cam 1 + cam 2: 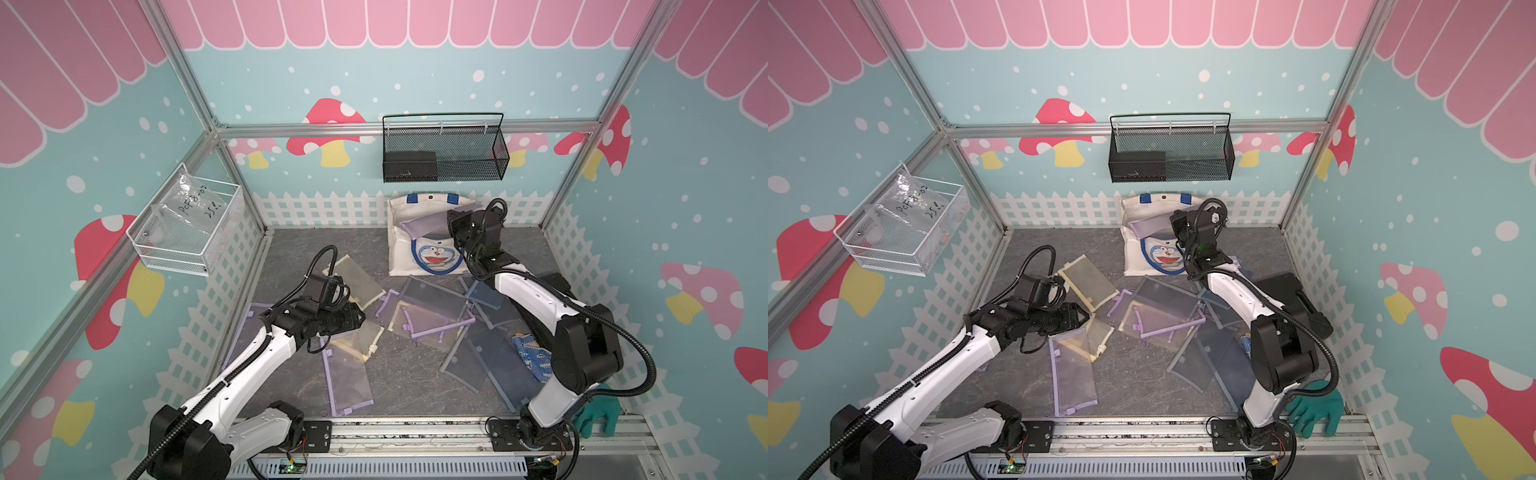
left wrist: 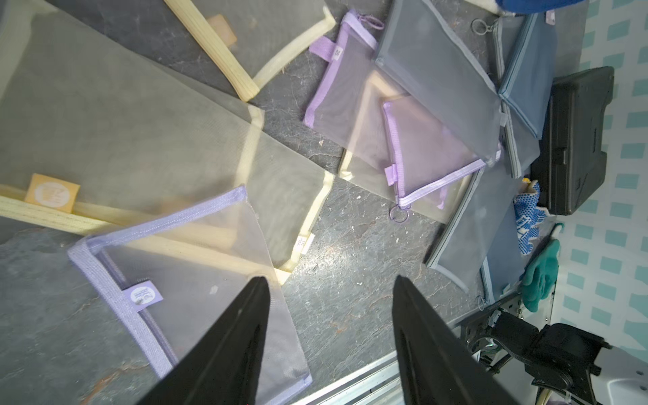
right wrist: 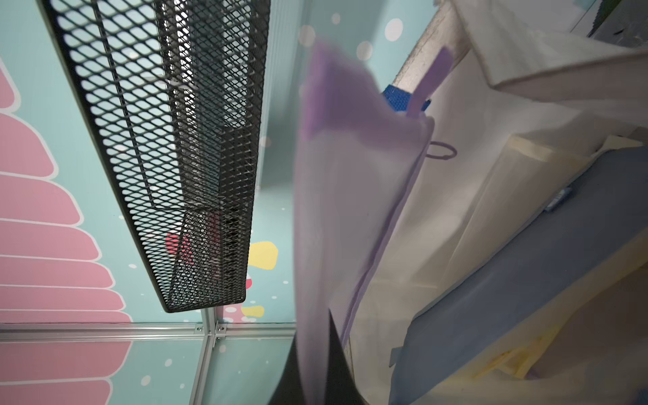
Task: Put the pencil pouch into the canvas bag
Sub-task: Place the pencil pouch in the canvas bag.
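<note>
Purple mesh pencil pouch (image 1: 424, 224) pinched by one end in the closed right gripper (image 1: 452, 227), extending sideways from it over the mouth of the canvas bag (image 1: 401, 253) — apparently so it can drop inside; bag rim lies just beneath, black mesh basket (image 1: 444, 153) above, limiting lift room; left gripper (image 2: 331, 291) partly open, empty, hovering over scattered pouches (image 1: 432, 311).

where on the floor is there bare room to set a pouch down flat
Bare patches: the far-left floor between the fence wall and the canvas bag, and the middle near strip between the purple pouch and the grey pouches. The centre pile is crowded.
</note>
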### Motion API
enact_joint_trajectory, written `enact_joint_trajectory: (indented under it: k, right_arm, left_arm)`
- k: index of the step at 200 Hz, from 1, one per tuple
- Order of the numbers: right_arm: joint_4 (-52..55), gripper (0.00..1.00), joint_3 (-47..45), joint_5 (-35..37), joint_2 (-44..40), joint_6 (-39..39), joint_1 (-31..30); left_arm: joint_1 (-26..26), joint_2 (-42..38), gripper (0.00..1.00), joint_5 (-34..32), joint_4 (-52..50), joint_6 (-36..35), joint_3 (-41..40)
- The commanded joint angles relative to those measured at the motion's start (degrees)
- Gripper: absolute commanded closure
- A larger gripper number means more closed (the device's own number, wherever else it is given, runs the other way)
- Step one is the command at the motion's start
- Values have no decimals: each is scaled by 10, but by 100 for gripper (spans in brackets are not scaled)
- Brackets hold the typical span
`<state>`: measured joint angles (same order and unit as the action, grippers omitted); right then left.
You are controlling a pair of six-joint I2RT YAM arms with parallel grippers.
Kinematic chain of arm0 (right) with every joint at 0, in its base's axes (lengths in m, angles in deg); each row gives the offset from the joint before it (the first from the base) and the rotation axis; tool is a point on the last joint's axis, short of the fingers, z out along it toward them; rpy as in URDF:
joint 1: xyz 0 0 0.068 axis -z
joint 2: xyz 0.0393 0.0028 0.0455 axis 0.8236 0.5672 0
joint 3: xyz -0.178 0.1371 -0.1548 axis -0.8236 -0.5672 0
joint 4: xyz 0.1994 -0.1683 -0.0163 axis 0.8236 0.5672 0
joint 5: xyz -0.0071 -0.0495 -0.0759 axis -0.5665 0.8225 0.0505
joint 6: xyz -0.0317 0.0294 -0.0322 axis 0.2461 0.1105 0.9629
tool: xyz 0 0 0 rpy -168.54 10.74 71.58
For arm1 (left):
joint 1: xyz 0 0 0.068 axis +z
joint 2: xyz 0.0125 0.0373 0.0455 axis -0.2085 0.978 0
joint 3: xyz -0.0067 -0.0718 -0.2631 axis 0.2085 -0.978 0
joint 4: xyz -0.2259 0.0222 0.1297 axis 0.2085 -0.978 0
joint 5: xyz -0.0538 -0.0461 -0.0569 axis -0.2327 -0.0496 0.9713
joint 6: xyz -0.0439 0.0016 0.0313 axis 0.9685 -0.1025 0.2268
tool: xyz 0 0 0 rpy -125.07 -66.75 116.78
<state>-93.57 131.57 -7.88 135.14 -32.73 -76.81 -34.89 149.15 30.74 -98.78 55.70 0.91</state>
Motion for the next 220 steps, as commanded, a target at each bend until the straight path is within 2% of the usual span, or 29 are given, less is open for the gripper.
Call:
enact_joint_trajectory:
  k: [1,32,57,122,146,169,198,220]
  right_arm:
    - [-16,100,26,27,24,-26,2]
    - [-13,100,29,30,37,-18,3]
    - [0,89,29,26,39,-13,3]
    - [24,38,47,18,13,52,4]
    - [41,33,55,-9,0,86,6]
    - [80,31,73,-49,-19,173,5]
    - [153,28,83,-136,-50,324,4]
    - [215,26,62,-190,-89,431,-7]
  left_arm:
    - [1,-9,41,-13,-14,-19,15]
    - [8,-12,41,-42,-37,-39,32]
    - [29,-21,41,-37,-46,-49,40]
    - [71,-22,41,-36,-65,-56,46]
    - [73,-11,41,-50,-93,-47,51]
    - [82,1,41,-53,-137,-30,45]
    - [89,-21,40,17,-135,4,-16]
    - [83,-16,36,19,-172,12,-6]
